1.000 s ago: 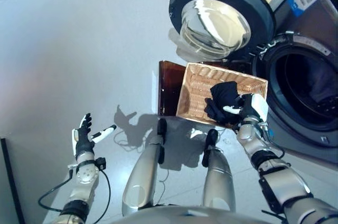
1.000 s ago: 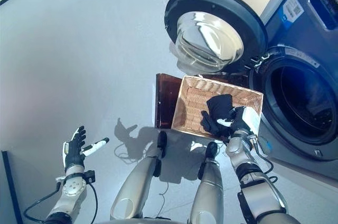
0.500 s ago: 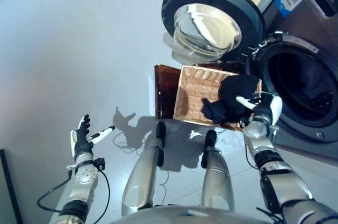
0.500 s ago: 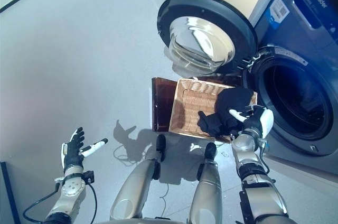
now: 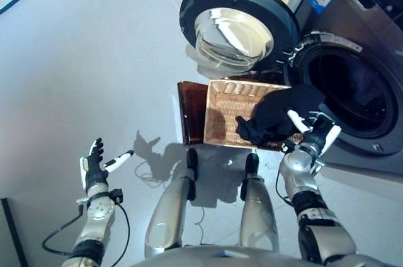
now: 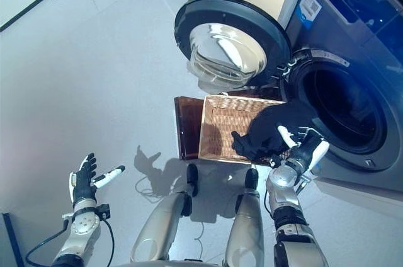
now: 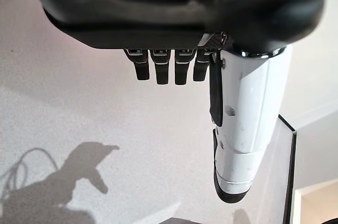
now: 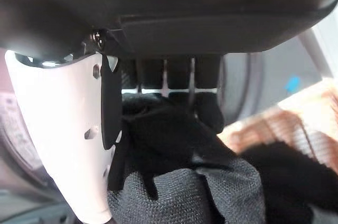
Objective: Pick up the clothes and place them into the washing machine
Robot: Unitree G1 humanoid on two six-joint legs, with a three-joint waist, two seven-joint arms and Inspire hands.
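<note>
Right hand: the right hand (image 5: 318, 136) has its fingers (image 8: 203, 102) and white-covered thumb curled into a bunched black garment (image 5: 277, 114).
Garment: soft, dark, fine-knit cloth, lifted over the basket's end nearest the drum, one fold trailing into the basket.
Basket: rectangular woven wicker basket (image 5: 227, 113) on top of a glossy brown stand (image 5: 191, 111).
Washing machine: grey front-loader (image 5: 352, 40); round drum opening dark, round door (image 5: 236, 24) with domed glass swung wide.
Left hand: the left hand (image 5: 94, 167) is well apart over smooth grey floor (image 5: 88, 59), fingers straight and spread, holding nothing.
</note>
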